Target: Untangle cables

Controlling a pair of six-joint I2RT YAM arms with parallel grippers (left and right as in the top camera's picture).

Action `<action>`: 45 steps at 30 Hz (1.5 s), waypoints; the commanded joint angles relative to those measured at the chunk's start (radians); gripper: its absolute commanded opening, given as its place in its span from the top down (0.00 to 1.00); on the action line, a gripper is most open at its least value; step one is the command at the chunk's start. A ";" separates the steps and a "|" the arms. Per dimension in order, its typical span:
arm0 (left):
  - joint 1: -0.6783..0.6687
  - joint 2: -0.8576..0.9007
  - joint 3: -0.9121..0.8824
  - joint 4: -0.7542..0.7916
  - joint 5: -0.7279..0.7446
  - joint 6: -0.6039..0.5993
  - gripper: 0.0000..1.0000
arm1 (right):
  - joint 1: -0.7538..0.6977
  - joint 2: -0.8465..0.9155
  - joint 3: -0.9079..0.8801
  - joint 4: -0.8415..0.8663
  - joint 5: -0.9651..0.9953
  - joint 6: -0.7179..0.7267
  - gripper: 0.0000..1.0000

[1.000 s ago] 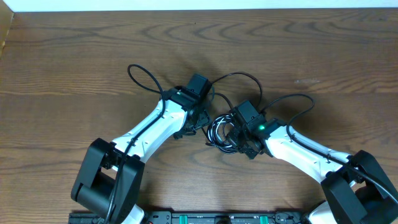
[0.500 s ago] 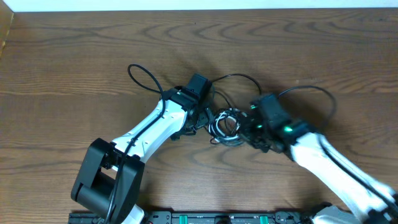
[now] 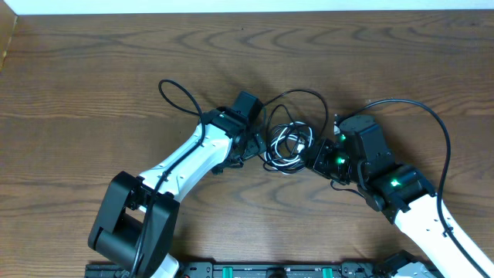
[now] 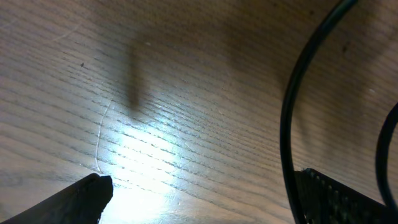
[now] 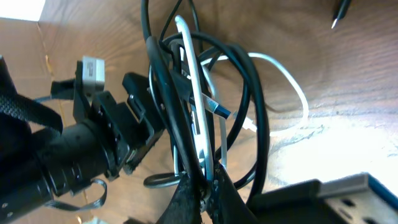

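Where the cables lie: the cables (image 3: 287,145) sit as one knotted clump on the worktop (image 3: 93,69), just toward 12 o'clock from its middle, between the two arms.
Right pincer: the right pincer (image 5: 202,194), at 3 o'clock of the clump, is pressed together on several strands at once, black and pale, which fan up from it.
Left pincer: the left pincer (image 4: 208,199), at 9 o'clock of the clump, is spread and holds nothing, with bare wood between its tips and a black cord just beside one tip.
Handling: probably light, limp and a little springy. The smooth jackets may slip, and a pulled loop is likely to snag and drag the whole clump.
Where to hold: best on a single strand at a free outer loop, such as the white loop (image 5: 289,87), rather than on a bunch.
Hidden: the crossings inside the clump, the number of cords and most plug ends cannot be made out. From overhead both sets of fingertips are covered by the wrists. Whether the black cord in the left wrist view is a loose cable or an arm's own cord, I cannot tell.
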 commanded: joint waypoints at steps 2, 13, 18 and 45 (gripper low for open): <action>0.002 0.011 0.000 -0.004 -0.006 0.006 0.02 | -0.003 -0.010 0.001 -0.051 -0.138 0.166 0.98; 0.002 0.011 0.000 -0.003 -0.006 0.006 0.02 | -0.003 -0.010 0.001 -0.177 0.074 0.144 0.98; 0.002 0.011 0.000 -0.004 -0.006 0.006 0.02 | -0.003 -0.010 0.001 -0.173 0.074 0.124 0.91; 0.002 0.011 0.000 -0.004 -0.006 0.006 0.02 | 0.078 0.190 -0.006 -0.270 0.238 0.146 0.83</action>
